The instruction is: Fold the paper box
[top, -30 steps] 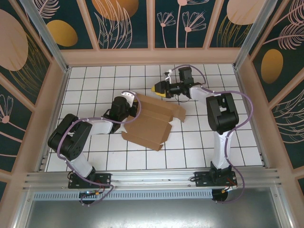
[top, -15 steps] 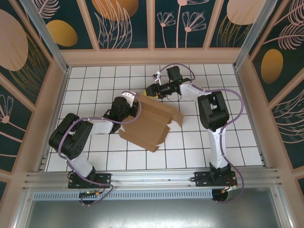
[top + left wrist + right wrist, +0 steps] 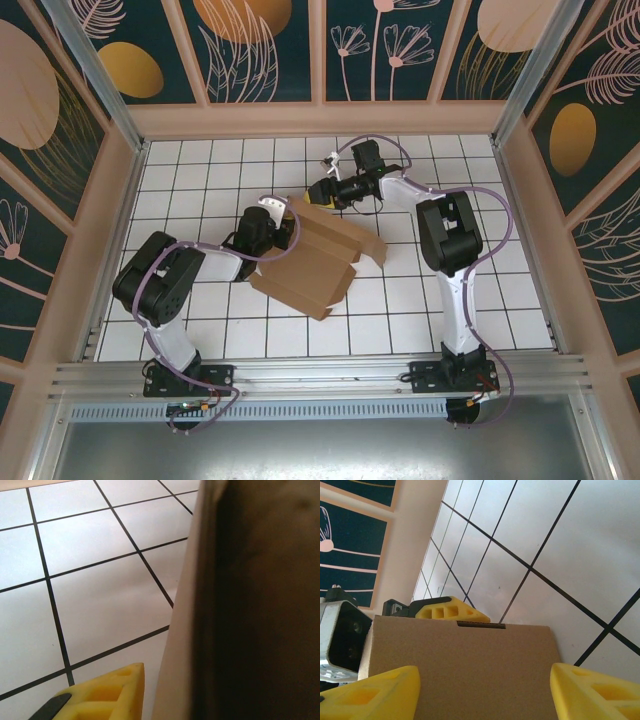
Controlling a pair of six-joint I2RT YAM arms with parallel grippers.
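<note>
While right fingers [image 3: 375, 692] straddle one flap [image 3: 465, 670], the paper box [image 3: 310, 265] lies half-folded.

right wrist | right gripper [image 3: 482, 692] spread wide, yellow fingers [image 3: 375, 692] at the lower corners | paper box [image 3: 462, 652] flap faces the camera between them, slot in its top edge | left gripper [image 3: 445, 611] shows one yellow finger just behind that edge | white tiled floor [image 3: 560, 535] beyond
</note>
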